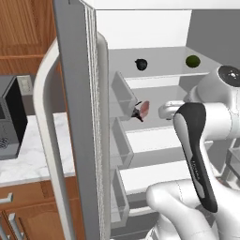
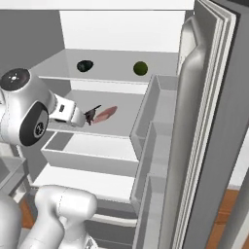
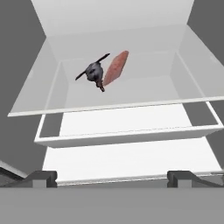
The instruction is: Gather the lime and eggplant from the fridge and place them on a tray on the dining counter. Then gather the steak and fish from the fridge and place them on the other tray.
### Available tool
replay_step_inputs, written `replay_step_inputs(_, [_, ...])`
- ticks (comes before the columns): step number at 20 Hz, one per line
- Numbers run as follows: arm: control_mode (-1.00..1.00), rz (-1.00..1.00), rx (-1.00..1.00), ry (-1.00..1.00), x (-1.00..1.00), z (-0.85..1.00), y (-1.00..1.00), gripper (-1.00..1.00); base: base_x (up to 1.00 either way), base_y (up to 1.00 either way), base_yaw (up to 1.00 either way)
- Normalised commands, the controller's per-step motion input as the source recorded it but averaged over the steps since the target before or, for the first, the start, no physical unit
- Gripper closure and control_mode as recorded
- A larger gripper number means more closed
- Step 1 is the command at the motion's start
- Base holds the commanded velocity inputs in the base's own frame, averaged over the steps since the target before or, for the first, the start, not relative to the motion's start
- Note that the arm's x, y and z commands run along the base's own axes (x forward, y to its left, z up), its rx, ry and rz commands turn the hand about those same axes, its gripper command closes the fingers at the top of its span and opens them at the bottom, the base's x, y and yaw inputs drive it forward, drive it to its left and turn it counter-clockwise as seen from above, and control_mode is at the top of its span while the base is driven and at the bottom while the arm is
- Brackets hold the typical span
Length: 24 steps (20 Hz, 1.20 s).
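The fridge (image 1: 75, 117) stands open with four foods inside. On the upper shelf lie one lime (image 1: 192, 61) and one eggplant (image 1: 141, 64), well apart. On the shelf below lie one pink steak (image 2: 105, 114) and one dark grey fish (image 2: 90, 115), touching or nearly so. The hand view looks down on that pair and shows the gripper (image 3: 112, 177) with both fingers (image 3: 41, 177) spread wide, holding nothing. The left base view alone shows a microwave (image 1: 10, 122) on the wall counter (image 1: 33, 154)
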Motion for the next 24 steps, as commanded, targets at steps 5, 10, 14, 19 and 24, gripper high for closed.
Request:
replay_step_inputs(5, [1.0,0.0,0.0,0.0,0.0,0.0,0.0,-1.0,0.53,0.0,-0.02])
replay_step_inputs(10, [-1.0,0.0,0.0,0.0,0.6,-0.12,0.0,-1.0,0.0,0.0,0.0])
replay_step_inputs(14, [-1.0,0.0,0.0,0.01,0.71,-0.39,0.0,-1.0,0.0,0.0,0.0])
replay_step_inputs(19, [-1.0,0.0,0.0,0.01,0.7,-0.48,0.0,-1.0,0.0,0.0,0.0])
replay_step_inputs(24, [-1.0,-0.01,0.01,-0.01,0.58,-0.29,0.0,-1.0,0.0,0.0,0.0])
